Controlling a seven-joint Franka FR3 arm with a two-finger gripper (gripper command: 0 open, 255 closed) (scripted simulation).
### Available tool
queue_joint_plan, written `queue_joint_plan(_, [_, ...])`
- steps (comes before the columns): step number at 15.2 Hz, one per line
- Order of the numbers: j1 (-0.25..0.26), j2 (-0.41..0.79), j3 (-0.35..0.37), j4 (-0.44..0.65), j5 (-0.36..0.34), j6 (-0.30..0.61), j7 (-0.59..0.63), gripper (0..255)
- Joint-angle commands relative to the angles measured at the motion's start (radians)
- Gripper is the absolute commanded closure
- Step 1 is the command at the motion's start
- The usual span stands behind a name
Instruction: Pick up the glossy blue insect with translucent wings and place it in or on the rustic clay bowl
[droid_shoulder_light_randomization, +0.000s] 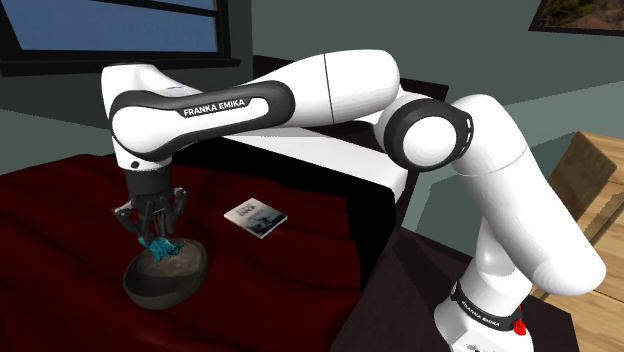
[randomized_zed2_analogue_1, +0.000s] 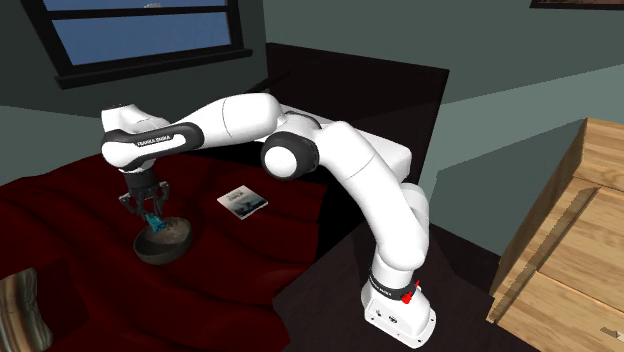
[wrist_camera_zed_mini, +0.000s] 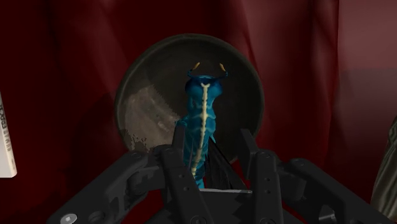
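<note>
Glossy blue insect (wrist_camera_zed_mini: 202, 121), pale stripe down its back, pinched between the fingers of the black gripper (wrist_camera_zed_mini: 213, 153), hanging just above the dark, mottled bowl (wrist_camera_zed_mini: 137, 121) on the dark red bedcover (droid_shoulder_light_randomization: 300, 255), with a small booklet (droid_shoulder_light_randomization: 256, 218) lying nearby.

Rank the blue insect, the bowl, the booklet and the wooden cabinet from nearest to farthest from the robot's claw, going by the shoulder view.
1. Blue insect, clasped in the gripper.
2. Bowl, directly beneath it.
3. Booklet, lying off to the view's right.
4. Wooden cabinet, at the far right edge.
</note>
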Motion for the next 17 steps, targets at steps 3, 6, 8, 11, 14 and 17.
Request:
queue_joint_plan(3, [0.000, 0.000, 0.000, -0.001, 0.000, 0.001, 0.000, 255])
queue_joint_plan(6, [0.000, 0.000, 0.000, -0.001, 0.000, 0.001, 0.000, 0])
queue_joint_plan(8, [0.000, 0.000, 0.000, 0.000, 0.000, 0.001, 0.000, 0])
queue_joint_plan(11, [0.000, -0.003, 0.000, 0.028, 0.000, -0.031, 0.000, 0])
queue_joint_plan(14, [0.000, 0.003, 0.000, 0.132, 0.000, -0.129, 0.000, 0])
queue_joint_plan(17, [0.000, 0.003, 0.000, 0.132, 0.000, -0.129, 0.000, 0])
